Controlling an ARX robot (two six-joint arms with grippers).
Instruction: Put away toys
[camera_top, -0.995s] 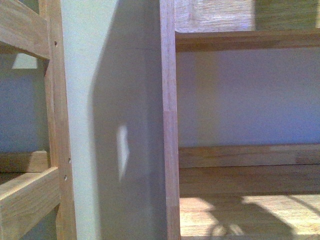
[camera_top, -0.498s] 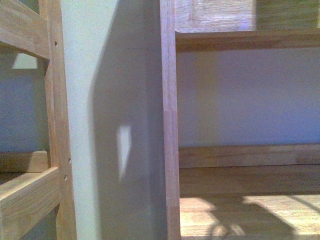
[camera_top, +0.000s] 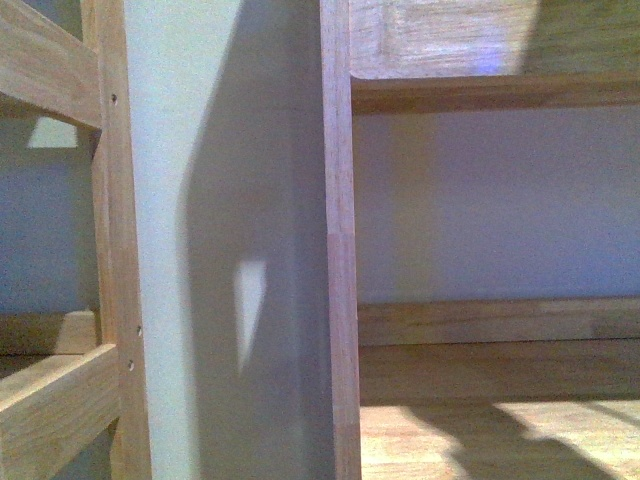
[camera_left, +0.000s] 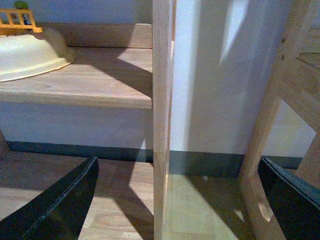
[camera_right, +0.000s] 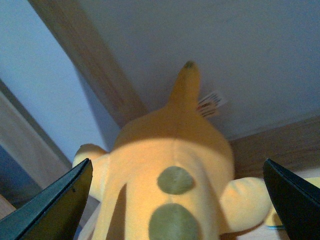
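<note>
In the right wrist view the toy, a plump yellow-orange plush with two dull green spots and a white tag, fills the middle. It lies against a pale wall and a wooden board. My right gripper is open, with its dark fingers standing wide on either side of the plush and clear of it. My left gripper is open too and holds nothing; beyond it are a wooden upright and the floor. Neither gripper nor the toy shows in the front view.
The front view shows a wooden shelf unit close up: an upright, a lower shelf board, an upper board, and a slatted frame at left. In the left wrist view a cream bowl and an orange toy fence sit on a shelf.
The shelf unit has slid slightly downward in the front view, and the shadows on the lower board have shifted.
</note>
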